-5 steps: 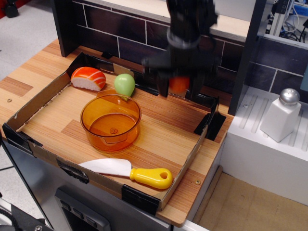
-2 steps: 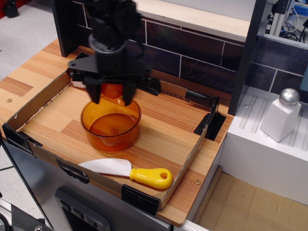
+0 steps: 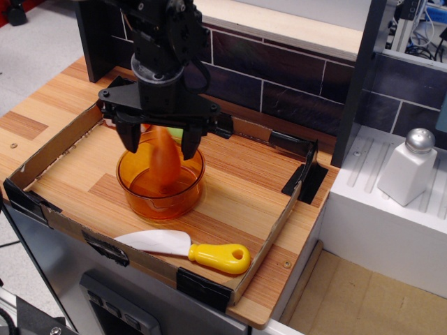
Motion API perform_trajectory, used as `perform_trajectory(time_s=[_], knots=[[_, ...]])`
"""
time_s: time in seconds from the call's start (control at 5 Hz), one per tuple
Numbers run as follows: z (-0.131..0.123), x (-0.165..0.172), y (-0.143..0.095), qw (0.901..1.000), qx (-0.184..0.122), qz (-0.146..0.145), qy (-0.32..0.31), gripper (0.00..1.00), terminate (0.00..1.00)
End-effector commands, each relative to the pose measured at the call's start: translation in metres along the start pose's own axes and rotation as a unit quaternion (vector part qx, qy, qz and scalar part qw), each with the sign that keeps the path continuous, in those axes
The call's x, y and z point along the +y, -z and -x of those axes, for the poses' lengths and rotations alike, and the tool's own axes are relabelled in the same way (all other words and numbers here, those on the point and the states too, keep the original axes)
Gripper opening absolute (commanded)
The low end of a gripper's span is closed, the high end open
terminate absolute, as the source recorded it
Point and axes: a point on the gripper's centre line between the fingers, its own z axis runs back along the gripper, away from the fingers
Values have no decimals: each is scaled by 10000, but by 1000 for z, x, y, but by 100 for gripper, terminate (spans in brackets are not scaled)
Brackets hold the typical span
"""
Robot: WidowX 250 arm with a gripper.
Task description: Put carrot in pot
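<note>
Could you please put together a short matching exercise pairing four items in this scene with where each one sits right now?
Things:
1. carrot
2. pot
3. toy knife
4. salt shaker

Places:
A. on the white surface right of the wooden counter
B. by the tray's front edge, yellow handle to the right
C. a blurred orange streak below the gripper, over the pot
D. in the tray's middle, under the gripper

Pairs: 1-C, 2-D, 3-B, 4-A

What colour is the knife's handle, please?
Yellow; the knife's handle shows clearly in the observation.image view.
</note>
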Motion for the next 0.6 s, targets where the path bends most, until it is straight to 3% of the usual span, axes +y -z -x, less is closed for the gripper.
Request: perform_trajectory(time_s=[0.0, 0.2, 0.4], knots=[[-10, 3, -27, 9990, -289, 44, -338, 100, 0], [-27, 6, -64, 9958, -379, 225, -796, 100, 0], [-50, 10, -102, 9922, -194, 318, -1190, 100, 0]])
